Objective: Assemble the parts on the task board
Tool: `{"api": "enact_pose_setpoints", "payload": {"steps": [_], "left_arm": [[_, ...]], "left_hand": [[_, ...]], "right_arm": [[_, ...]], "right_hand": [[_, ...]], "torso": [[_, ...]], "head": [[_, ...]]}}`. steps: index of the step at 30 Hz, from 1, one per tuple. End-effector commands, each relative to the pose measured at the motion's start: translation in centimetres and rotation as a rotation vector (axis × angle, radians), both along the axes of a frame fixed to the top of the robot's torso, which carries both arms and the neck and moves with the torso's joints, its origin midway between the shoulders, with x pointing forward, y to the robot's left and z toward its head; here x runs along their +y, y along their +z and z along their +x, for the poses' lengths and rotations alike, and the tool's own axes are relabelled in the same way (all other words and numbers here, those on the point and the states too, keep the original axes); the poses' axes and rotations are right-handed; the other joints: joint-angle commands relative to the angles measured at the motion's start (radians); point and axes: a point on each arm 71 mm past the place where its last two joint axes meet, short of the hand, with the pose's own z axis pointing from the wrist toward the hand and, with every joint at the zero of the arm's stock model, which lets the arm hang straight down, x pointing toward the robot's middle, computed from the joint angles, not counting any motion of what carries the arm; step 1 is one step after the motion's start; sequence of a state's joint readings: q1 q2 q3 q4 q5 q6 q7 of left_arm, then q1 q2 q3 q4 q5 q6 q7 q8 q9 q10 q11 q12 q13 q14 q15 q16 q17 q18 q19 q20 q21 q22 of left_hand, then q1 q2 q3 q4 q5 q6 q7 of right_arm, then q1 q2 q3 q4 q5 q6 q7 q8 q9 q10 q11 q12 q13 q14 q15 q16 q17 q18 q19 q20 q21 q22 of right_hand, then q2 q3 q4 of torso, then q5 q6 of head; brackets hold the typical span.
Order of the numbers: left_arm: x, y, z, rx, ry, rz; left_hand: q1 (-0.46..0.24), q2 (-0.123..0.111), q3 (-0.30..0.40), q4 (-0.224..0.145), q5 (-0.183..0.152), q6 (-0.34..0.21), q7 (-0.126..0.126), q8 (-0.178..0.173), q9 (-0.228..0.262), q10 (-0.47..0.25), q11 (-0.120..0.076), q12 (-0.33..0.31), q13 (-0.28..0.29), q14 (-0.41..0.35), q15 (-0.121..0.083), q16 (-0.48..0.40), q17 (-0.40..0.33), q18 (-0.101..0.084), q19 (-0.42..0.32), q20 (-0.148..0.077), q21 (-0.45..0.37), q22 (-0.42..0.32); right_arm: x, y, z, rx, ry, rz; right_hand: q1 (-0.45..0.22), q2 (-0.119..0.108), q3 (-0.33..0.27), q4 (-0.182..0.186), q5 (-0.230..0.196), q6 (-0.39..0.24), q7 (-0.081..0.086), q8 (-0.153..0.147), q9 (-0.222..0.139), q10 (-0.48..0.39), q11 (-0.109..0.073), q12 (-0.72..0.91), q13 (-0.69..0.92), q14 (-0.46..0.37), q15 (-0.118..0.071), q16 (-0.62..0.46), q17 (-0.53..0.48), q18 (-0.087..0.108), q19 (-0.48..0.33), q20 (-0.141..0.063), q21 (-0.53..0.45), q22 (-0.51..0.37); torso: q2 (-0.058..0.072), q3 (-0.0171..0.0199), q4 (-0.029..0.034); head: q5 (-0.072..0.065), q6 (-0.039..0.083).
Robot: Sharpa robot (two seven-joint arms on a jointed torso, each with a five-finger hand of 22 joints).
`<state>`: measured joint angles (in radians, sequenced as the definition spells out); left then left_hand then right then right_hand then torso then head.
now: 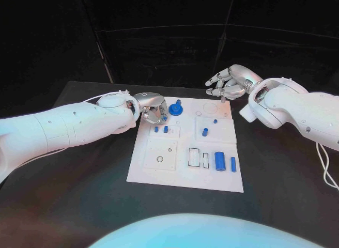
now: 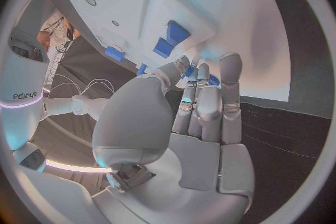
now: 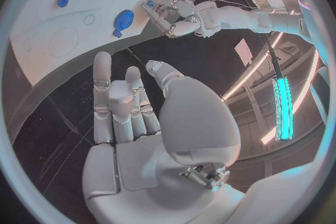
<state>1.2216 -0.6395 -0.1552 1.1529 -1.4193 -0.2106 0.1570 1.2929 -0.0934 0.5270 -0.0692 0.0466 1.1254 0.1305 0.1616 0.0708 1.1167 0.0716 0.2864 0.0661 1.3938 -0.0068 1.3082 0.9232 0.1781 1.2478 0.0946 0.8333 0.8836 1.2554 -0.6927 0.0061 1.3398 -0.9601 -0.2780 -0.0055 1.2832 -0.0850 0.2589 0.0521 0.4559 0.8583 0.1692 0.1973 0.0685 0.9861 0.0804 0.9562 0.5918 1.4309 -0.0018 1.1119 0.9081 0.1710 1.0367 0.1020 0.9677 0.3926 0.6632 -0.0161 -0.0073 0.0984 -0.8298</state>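
White task board in the middle of the black table, blue gear near its far left corner, left hand just beside the gear, grip unclear, right hand beyond the far edge, fingers apart, holding nothing

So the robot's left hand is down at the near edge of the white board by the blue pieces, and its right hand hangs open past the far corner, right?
Not quite. The left hand is at the task board's far left edge, beside the blue gear, as the head view shows. The right hand does hang open past the far corner.
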Motion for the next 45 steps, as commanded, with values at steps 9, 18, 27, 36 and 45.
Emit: {"api": "enact_pose_setpoints", "payload": {"steps": [9, 18, 27, 36, 45], "left_arm": [[-0.12, -0.27, -0.03, 0.021, -0.015, 0.001], [0.25, -0.32, 0.02, 0.022, -0.004, 0.005], [0.49, -0.36, 0.08, 0.023, 0.001, 0.009], [0.50, -0.45, 0.09, 0.034, 0.000, 0.015], [0.57, -0.65, 0.10, 0.058, 0.005, 0.031]], "left_hand": [[0.003, -0.004, 0.005, -0.002, 0.003, 0.006, 0.001, 0.001, 0.001, 0.007, 0.000, -0.007, 0.001, 0.002, 0.000, 0.002, -0.002, -0.014, 0.000, 0.001, -0.008, -0.004], [0.004, -0.003, 0.006, -0.003, 0.003, 0.005, 0.002, 0.000, 0.000, 0.006, 0.000, -0.008, 0.001, 0.001, 0.000, 0.001, -0.004, -0.014, -0.002, 0.001, -0.010, -0.005], [0.005, -0.003, 0.007, -0.004, 0.003, 0.005, 0.002, 0.000, 0.000, 0.006, 0.000, -0.009, 0.001, 0.000, 0.000, -0.001, -0.009, -0.013, -0.003, 0.001, -0.011, -0.006], [0.006, -0.003, 0.007, -0.004, 0.003, 0.005, 0.002, -0.001, 0.000, 0.005, 0.000, -0.010, 0.001, 0.000, 0.000, -0.001, -0.008, -0.013, -0.004, 0.001, -0.012, -0.007], [0.002, -0.007, 0.003, -0.003, 0.002, 0.002, 0.004, -0.004, 0.000, 0.002, 0.003, -0.014, 0.001, -0.006, 0.002, -0.005, -0.017, -0.012, -0.012, 0.002, -0.025, -0.015]], "right_arm": [[0.08, 0.19, 0.04, -0.011, 0.004, 0.008], [0.04, 0.20, 0.05, -0.012, 0.003, 0.008], [-0.01, 0.27, 0.07, -0.021, 0.001, 0.013], [0.02, 0.27, 0.07, -0.021, 0.002, 0.014], [-0.03, 0.27, 0.07, -0.021, 0.000, 0.014]], "right_hand": [[0.009, -0.001, 0.002, 0.006, 0.003, 0.001, -0.001, 0.006, 0.001, -0.003, -0.004, 0.003, -0.001, -0.002, -0.002, -0.002, 0.001, 0.013, 0.007, 0.001, -0.004, -0.001], [0.009, -0.001, 0.002, 0.006, 0.003, 0.001, -0.001, 0.006, 0.001, -0.003, -0.004, 0.003, -0.001, -0.002, -0.002, -0.002, 0.001, 0.013, 0.007, 0.001, -0.004, -0.001], [0.009, 0.000, 0.002, 0.008, 0.003, 0.002, -0.001, 0.007, 0.001, -0.002, -0.004, 0.005, -0.002, 0.000, -0.002, 0.002, 0.008, 0.013, 0.007, 0.001, -0.004, -0.001], [0.009, 0.000, 0.002, 0.008, 0.003, 0.002, -0.001, 0.007, 0.001, -0.002, -0.004, 0.005, -0.002, 0.000, -0.002, 0.002, 0.008, 0.013, 0.007, 0.001, -0.004, -0.001], [0.009, 0.000, 0.002, 0.008, 0.003, 0.002, -0.001, 0.007, 0.001, -0.002, -0.004, 0.005, -0.002, 0.000, -0.002, 0.002, 0.008, 0.013, 0.007, 0.001, -0.004, -0.001]], "torso": [[-0.001, -0.0002, 0.0011], [0.000, 0.0001, 0.0003], [0.000, -0.0001, 0.0004], [0.000, -0.0001, 0.0000], [0.000, 0.0007, 0.0009]], "head": [[0.000, -0.001], [0.000, -0.001], [0.001, -0.002], [0.002, -0.005], [0.000, -0.005]]}}
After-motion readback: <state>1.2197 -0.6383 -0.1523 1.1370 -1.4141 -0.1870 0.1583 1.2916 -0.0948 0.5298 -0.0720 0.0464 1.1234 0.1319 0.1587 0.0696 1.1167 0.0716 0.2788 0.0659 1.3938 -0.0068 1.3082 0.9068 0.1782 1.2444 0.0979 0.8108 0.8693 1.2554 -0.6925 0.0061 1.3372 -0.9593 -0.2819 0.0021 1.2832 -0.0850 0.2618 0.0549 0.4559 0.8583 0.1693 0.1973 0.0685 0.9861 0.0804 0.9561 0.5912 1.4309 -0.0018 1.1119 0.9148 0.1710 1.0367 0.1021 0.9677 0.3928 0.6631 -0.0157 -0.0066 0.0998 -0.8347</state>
